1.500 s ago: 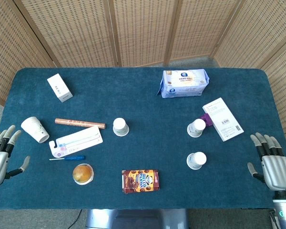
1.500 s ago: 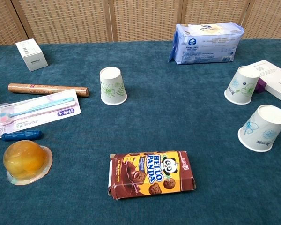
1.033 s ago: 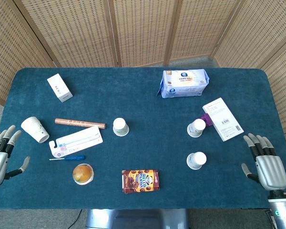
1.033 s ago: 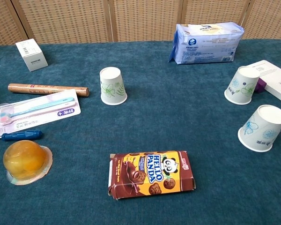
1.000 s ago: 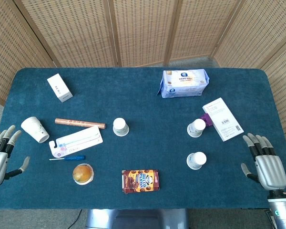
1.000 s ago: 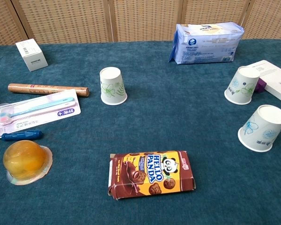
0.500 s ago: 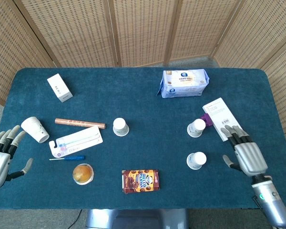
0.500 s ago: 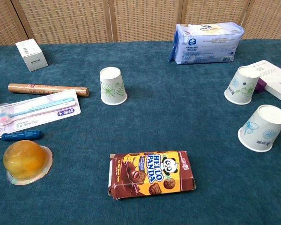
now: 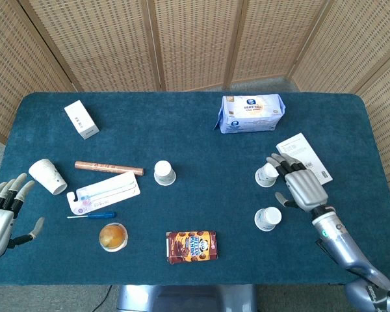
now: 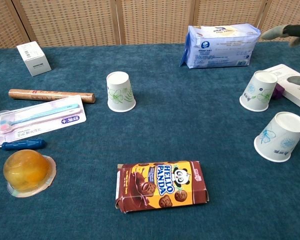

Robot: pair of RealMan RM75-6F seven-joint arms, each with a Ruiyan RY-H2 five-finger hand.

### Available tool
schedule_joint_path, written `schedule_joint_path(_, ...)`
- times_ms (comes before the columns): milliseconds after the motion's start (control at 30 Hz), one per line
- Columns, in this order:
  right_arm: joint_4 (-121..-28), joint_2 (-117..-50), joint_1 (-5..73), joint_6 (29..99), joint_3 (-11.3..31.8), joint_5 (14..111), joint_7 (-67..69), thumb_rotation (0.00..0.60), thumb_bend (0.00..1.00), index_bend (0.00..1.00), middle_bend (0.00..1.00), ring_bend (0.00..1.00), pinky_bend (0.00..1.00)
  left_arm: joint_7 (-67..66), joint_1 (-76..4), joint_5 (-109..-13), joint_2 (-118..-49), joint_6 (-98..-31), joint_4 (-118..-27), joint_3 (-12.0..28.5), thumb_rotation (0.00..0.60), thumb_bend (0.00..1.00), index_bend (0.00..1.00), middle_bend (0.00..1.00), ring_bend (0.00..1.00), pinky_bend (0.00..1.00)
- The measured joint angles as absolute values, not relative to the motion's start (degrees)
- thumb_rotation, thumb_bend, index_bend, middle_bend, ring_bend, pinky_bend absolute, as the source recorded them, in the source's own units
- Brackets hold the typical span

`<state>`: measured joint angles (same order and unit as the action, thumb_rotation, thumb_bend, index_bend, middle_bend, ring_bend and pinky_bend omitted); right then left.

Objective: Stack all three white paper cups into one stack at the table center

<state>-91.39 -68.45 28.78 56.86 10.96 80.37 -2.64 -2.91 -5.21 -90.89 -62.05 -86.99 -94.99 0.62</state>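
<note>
A blue-clothed counter [image 9: 195, 117] is seen from the head: three inverted cups [image 9: 164, 173] [image 9: 267, 174] [image 9: 267, 218] stand unstacked. The right hand [image 9: 302, 185], fingers spread, hovers beside the far right cup; the left hand [image 9: 1, 218] lies spread, idle. From the chest, nothing is stacked.

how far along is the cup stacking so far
Nothing is stacked yet: the middle cup, far right cup and near right cup all stand apart, upside down. In hand: the right hand, fingers spread, is beside the far right cup, holding nothing. The left hand idles. All stacking remains.
</note>
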Motion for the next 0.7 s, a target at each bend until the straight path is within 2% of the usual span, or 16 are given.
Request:
schedule_joint_path(333, -84.55, -72.21, 35.22, 48.93, 12.04, 75.2, -3.48, 0.6, 0.4, 0.0, 0.0, 0.0, 0.18, -2.84, -5.18, -90.72, -62.22, -86.89, -94.93, 0.65, 0.286, 0.44, 0.0, 0.0, 0.0, 0.1)
schedule_joint_path(700, -77.63, -75.97, 38.28, 44.98, 11.02, 72.46, -3.54, 0.6, 0.4, 0.0, 0.0, 0.0, 0.2, -2.69, -4.89, -90.68, -62.06, -87.34, -94.95, 0.65, 0.286, 0.44, 0.0, 0.0, 0.0, 0.11)
